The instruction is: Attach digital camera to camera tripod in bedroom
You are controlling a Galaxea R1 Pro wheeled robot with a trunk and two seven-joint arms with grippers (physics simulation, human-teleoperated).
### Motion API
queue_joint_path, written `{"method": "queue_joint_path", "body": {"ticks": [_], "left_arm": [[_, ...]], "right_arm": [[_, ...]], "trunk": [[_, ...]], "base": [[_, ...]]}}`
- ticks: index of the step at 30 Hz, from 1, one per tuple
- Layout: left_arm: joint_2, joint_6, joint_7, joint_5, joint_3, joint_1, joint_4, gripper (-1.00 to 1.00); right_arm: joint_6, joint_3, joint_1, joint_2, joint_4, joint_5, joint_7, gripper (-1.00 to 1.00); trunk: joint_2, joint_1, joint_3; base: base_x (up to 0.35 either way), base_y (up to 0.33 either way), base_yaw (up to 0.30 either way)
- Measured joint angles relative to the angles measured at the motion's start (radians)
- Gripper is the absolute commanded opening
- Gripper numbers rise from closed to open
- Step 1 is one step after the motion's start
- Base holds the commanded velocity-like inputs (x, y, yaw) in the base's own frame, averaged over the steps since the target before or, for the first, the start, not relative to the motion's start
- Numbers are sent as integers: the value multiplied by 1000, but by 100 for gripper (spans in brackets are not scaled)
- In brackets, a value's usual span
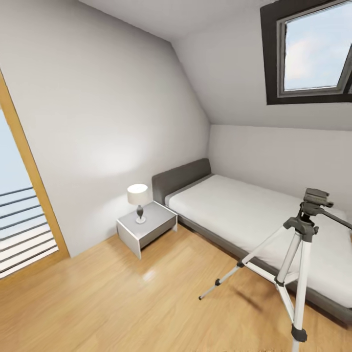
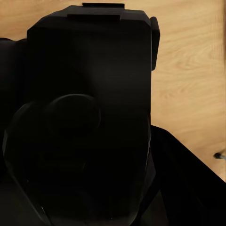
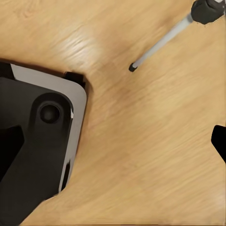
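The camera [image 2: 89, 122], a rigid, compact black body, sits close against my left wrist lens; I judge my left claw is clamped on it. I cannot tell my right claw's state. The tripod [image 1: 298, 244] stands on the wood floor [image 1: 122, 303] beside the bed [image 1: 254, 210]. Light, tippable: avoid its splayed legs, seat camera on the head.

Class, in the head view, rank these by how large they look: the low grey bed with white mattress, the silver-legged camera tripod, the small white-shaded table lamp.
1. Low grey bed with white mattress.
2. Silver-legged camera tripod; it stands nearer the camera, which flatters it.
3. White-shaded table lamp.
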Motion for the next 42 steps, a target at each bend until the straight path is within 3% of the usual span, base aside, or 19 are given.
{"method": "queue_joint_path", "body": {"ticks": [20,25,29,31,32,39,42], "left_arm": [[-7,-49,1,0,0,0,0,-100],[-10,-54,0,1,0,0,0,-100],[-10,-53,0,1,0,0,0,-100],[-10,-53,0,1,0,0,0,-100],[-10,-52,0,0,0,0,0,-100],[-20,-49,-2,-18,0,0,0,-100],[-27,-45,-6,-62,0,0,1,-100]], "right_arm": [[39,-10,23,5,1,-8,13,100],[84,-11,24,6,1,-9,65,100],[97,-13,24,6,1,-39,85,100],[98,-15,24,5,0,-79,84,100],[94,-16,24,3,-1,-147,80,100],[76,-16,24,0,-2,-173,65,100],[48,-17,24,-3,-2,-177,52,100]], "trunk": [[0,0,0],[0,0,0],[0,0,0],[0,0,0],[0,0,0],[0,0,0],[0,0,0]], "base": [[0,0,-298],[0,0,-300],[0,0,-300],[0,0,-300],[0,0,-300],[0,0,-300],[0,0,-300]]}}
